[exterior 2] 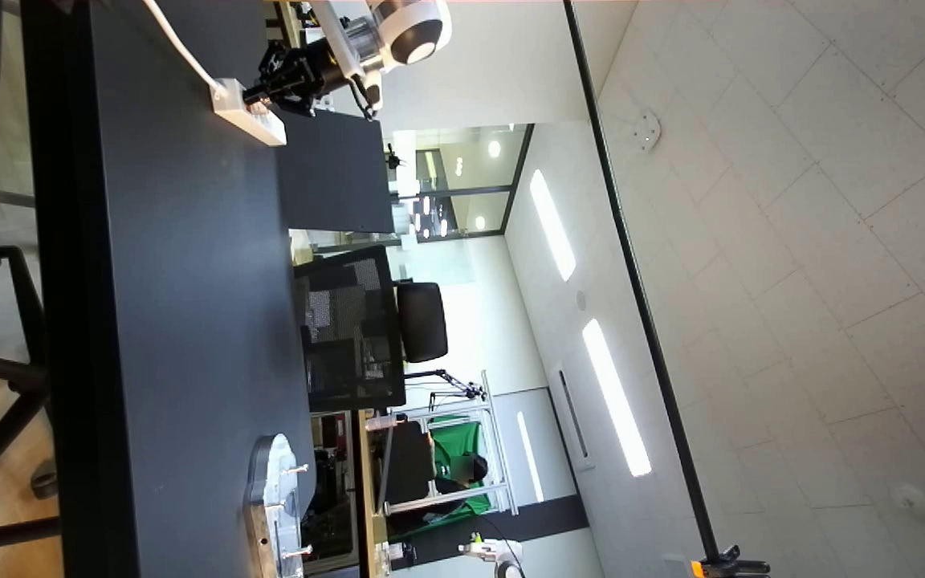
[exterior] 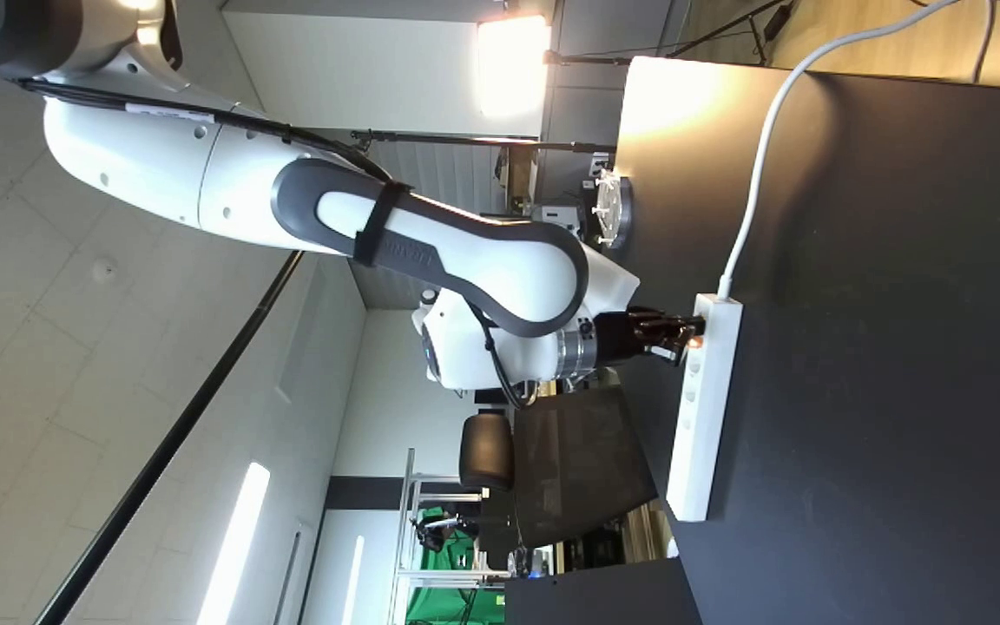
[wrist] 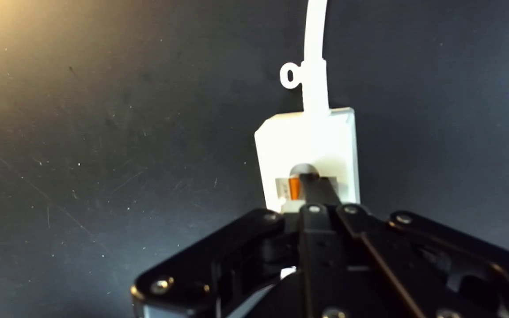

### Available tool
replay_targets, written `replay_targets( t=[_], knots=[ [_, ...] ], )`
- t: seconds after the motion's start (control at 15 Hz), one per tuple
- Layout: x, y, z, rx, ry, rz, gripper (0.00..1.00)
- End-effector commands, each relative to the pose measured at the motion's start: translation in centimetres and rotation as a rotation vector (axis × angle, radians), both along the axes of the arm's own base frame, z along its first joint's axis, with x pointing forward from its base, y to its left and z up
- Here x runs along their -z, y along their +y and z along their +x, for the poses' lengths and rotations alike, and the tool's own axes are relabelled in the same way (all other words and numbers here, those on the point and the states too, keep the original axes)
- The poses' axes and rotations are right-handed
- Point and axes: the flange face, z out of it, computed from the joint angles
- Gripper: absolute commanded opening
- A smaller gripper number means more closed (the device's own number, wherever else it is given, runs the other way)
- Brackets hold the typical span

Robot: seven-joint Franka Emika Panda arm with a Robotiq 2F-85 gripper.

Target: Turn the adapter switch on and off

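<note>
Clearly, the pincer [wrist: 311, 179] is clenched on itself: its fingers [wrist: 320, 194] lie side by side, tips together. Those tips come down at the switch [wrist: 294, 189] of the white power strip [wrist: 303, 139], hiding part of it, and a strip of orange shows right beside them. They look to be touching it, though how hard, if at all, they press I cannot tell.

The power strip lies on the dark desk [exterior: 882, 391], its switch near the end where the white cord [wrist: 315, 31] enters. A small ring [wrist: 290, 75] juts from the side of the cord just outside that end. From the switch, in an exterior view, a row of round sockets [exterior: 689, 396] runs along the strip.

Behind the pincer extends the white and grey arm [exterior: 465, 260]. Well apart from the strip, a flat pegged board [exterior 2: 278, 502] sits near the desk's edge. Beyond the desk is a black chair [exterior 2: 350, 329].
</note>
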Motion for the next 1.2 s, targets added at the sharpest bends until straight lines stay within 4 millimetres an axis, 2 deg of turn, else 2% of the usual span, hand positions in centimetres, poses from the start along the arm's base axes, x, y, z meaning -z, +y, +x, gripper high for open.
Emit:
replay_targets(
  t=[0.0, 0.33, 0.6, 1.0, 1.13],
  knots=[
    [0.2, -0.4, -0.1, 0.021, -0.02, 0.001, 0.0],
    [1.2, -2.1, 0.8, -0.004, -0.022, 0.069, 0.0],
    [1.7, -4.5, 1.9, -0.077, 0.019, 0.248, 0.0],
    [3.4, -10.7, 3.7, -0.155, 0.137, 0.54, 0.0],
    [3.9, -12.2, 4.2, -0.164, 0.182, 0.613, 0.0]
  ],
)
